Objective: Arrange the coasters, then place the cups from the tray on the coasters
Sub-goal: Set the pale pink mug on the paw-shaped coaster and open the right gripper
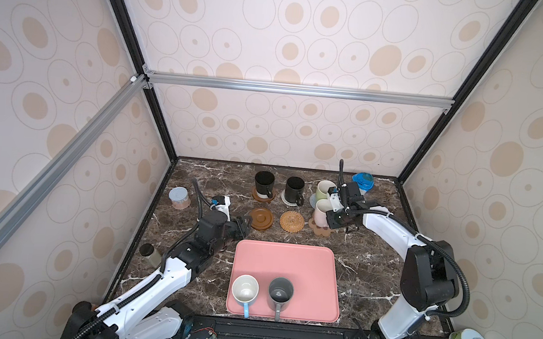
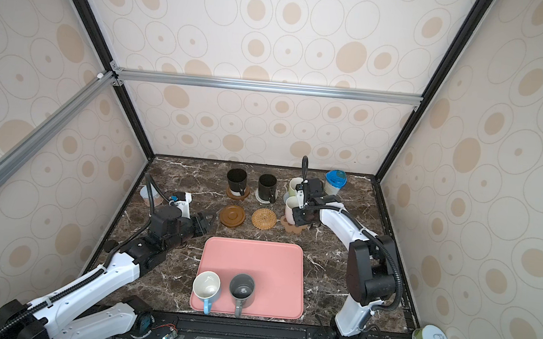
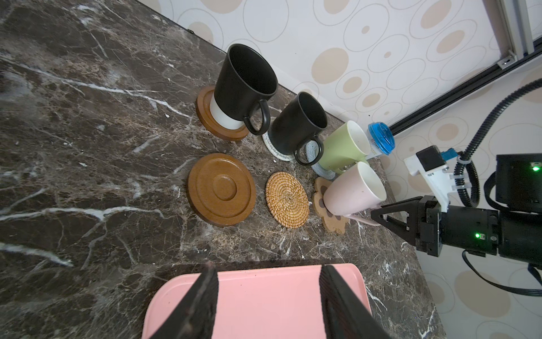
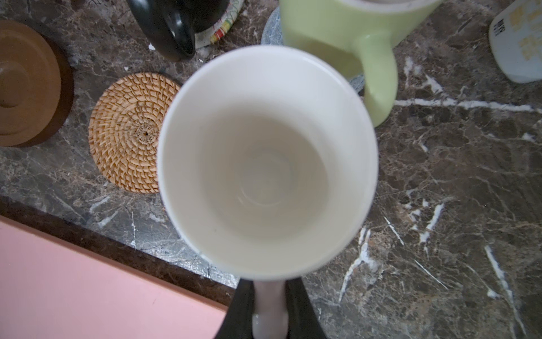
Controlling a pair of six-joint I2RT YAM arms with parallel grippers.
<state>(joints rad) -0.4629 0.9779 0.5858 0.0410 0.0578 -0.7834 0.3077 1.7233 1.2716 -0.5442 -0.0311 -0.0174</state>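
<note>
Right wrist view looks straight down into the pink cup (image 4: 267,158), whose handle is pinched between the right fingers (image 4: 242,311), closed tight on it. From the left wrist view the cup leans over the paw-shaped coaster (image 3: 334,223); I cannot tell whether its base touches. Just behind it stands the green cup (image 3: 340,146) on a grey-blue coaster (image 3: 321,173). Beside the paw-shaped coaster lie a bare rattan coaster (image 3: 286,199) and a bare brown disc (image 3: 221,189). Two black cups (image 3: 245,85) (image 3: 296,126) sit on coasters in the back row. The left fingers (image 3: 202,299) stand apart and empty over a corner of the pink tray (image 1: 288,263), well apart from the pink cup. A light blue cup (image 1: 244,291) and a dark grey cup (image 1: 280,293) stand on the tray.
</note>
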